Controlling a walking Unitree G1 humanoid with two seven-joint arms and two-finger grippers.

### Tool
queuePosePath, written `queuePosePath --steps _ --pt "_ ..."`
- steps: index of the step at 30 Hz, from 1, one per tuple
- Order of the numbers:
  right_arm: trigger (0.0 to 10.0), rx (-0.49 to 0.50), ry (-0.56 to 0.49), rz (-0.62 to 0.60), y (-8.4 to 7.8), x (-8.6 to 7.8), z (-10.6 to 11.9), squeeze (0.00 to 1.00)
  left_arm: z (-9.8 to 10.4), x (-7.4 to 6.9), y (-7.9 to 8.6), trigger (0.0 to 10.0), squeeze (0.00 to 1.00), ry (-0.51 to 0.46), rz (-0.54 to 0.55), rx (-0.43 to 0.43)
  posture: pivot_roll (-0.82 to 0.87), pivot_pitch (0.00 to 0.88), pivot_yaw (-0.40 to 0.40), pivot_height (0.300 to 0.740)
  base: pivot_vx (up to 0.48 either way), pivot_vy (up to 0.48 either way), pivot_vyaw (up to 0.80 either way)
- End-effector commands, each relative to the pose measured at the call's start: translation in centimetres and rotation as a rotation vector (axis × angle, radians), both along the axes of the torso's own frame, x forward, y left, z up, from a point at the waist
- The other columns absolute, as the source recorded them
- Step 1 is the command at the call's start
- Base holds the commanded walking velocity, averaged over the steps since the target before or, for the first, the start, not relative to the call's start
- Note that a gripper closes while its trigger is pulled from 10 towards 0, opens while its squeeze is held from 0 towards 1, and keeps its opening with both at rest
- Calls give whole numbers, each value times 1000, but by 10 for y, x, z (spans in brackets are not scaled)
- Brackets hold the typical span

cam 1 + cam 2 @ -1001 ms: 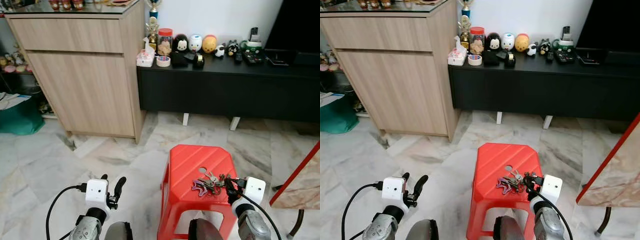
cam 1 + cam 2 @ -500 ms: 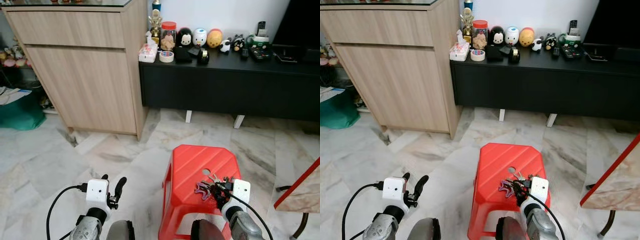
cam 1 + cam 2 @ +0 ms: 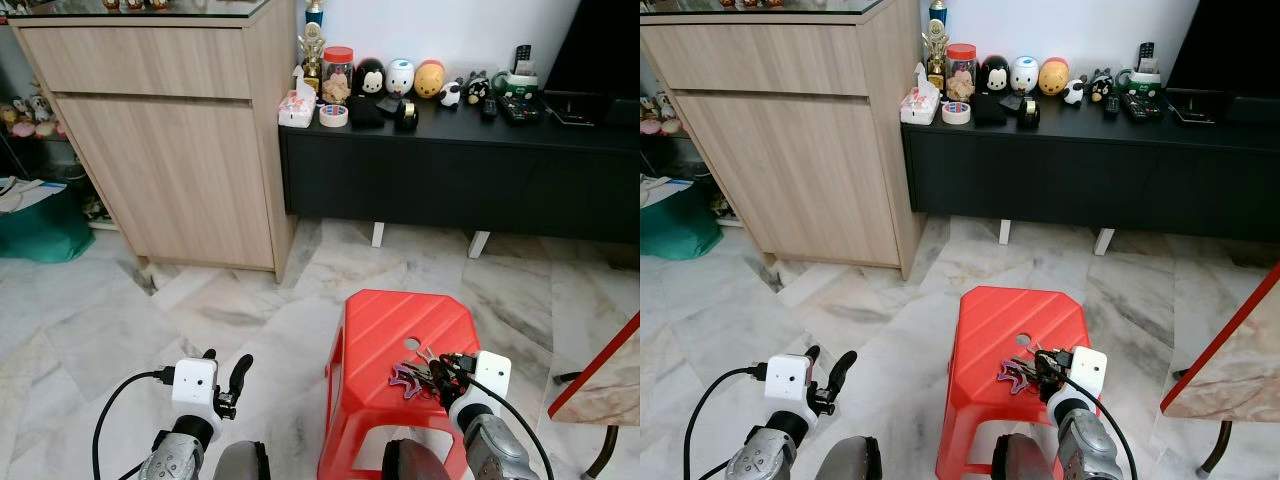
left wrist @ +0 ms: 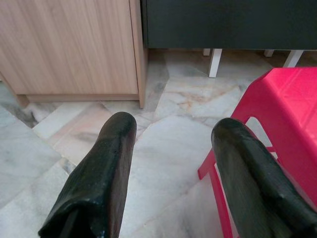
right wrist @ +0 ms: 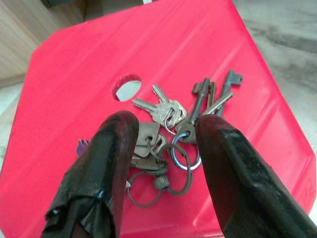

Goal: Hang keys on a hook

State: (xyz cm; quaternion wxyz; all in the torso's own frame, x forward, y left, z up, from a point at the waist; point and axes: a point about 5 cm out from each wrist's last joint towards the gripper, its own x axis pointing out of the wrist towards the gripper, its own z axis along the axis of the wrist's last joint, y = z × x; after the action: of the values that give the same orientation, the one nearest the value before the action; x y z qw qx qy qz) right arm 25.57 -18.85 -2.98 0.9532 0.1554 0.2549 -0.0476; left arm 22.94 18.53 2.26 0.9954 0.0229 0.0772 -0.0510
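Bunch of metal keys on linked rings (image 5: 171, 134) sits on the red plastic stool (image 5: 74, 89), hole at 11 o'clock. Right claw (image 5: 163, 131) spread wide, empty, straddling it. Probably light, loose and jangly; grab the rings.

Marble floor (image 3: 200, 310), wooden cabinet (image 3: 170, 140), black low sideboard (image 3: 450, 180).

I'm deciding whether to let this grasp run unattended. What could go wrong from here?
The keys lie splayed flat on the red stool, so the open right gripper may pinch only one ring or key and let the bunch swing or slip. They sit near the stool's front edge, so a nudge could push them off onto the floor.
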Motion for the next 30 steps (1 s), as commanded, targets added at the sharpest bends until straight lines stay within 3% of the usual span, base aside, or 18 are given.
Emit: queuePosePath --steps 1,5,30 --pt "10000 1 30 -4 0 -6 -5 0 0 0 -1 10000 0 8 -10 20 63 29 -28 599 0 0 0" --pt "10000 -11 90 -14 1 -13 -13 0 -1 1 -1 10000 0 15 -10 20 63 29 -26 599 0 0 0" --pt "10000 12 155 -37 2 -18 -19 0 1 3 -2 10000 0 7 -7 25 72 24 -25 599 0 0 0"
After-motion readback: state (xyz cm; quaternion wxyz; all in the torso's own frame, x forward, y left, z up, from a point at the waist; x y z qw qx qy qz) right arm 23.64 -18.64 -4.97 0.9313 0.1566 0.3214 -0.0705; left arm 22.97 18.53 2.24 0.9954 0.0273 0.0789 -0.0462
